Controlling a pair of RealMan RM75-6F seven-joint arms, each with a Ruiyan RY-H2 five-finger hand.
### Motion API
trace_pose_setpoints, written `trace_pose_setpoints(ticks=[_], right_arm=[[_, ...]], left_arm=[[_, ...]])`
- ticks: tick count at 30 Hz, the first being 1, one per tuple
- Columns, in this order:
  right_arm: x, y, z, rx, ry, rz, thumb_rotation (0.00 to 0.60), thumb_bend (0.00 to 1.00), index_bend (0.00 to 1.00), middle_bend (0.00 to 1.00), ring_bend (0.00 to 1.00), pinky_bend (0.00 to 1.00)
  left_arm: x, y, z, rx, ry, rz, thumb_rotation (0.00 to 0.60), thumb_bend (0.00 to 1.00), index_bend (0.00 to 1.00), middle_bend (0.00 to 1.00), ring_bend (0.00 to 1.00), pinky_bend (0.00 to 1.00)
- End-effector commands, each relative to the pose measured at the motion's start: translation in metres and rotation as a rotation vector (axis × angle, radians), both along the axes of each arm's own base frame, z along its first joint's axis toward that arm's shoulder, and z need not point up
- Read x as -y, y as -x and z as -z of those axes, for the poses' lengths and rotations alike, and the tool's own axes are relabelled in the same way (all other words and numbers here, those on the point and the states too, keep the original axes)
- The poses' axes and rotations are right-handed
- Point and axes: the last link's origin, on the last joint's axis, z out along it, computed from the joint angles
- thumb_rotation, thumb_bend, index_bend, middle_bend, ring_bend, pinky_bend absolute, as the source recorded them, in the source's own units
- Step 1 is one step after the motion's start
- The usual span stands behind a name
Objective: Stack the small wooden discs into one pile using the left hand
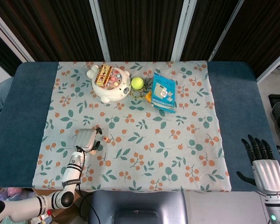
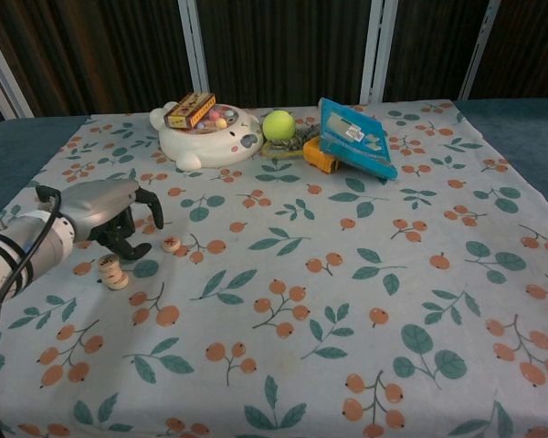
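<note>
The left hand (image 2: 110, 212) hovers, fingers (image 2: 151, 206) spread and empty, beside the loose disc (image 2: 171, 244) on the bench (image 2: 365, 301). A clumsy reach could topple the nearby pile (image 2: 110, 269).

The left hand (image 2: 110, 212) has a smooth silver-grey metallic back shell, with black fingers (image 2: 149, 203) that end in rounded dark tips. Behind it, toward seven o'clock in the head view, runs a white cylindrical forearm (image 1: 73, 168) ringed by black bands, and a thin black cable (image 2: 42, 226) loops along the wrist. The right hand (image 1: 263, 167), at the five o'clock corner of the head view, shows the same silver-grey ribbed back plate and slim black fingers (image 1: 257, 146); a small green light seems to glow on the white wrist (image 1: 271, 217) below it.
</note>
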Motion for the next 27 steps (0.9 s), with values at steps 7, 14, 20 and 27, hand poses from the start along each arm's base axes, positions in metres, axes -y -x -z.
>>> trace_pose_setpoints(ticks=[7,14,20,27], right_arm=[[0.0,0.001,-0.001,0.004,0.001,0.002,0.6,0.12,0.0,0.0,0.0,0.0],[0.0,0.001,-0.002,0.005,0.002,0.002,0.6,0.12,0.0,0.0,0.0,0.0],[0.0,0.001,-0.002,0.005,0.003,0.002,0.6,0.12,0.0,0.0,0.0,0.0],[0.0,0.001,-0.001,0.003,0.002,0.006,0.6,0.12,0.0,0.0,0.0,0.0]], left_arm=[[-0.001,-0.003,0.009,-0.012,0.004,0.003,0.6,0.39,0.4,1.0,1.0,1.0],[-0.002,-0.002,0.013,-0.011,0.01,-0.001,0.6,0.39,0.4,1.0,1.0,1.0],[-0.002,0.0,0.015,-0.008,0.016,-0.004,0.6,0.39,0.4,1.0,1.0,1.0],[-0.001,-0.002,0.018,0.007,0.021,0.0,0.6,0.39,0.4,1.0,1.0,1.0]])
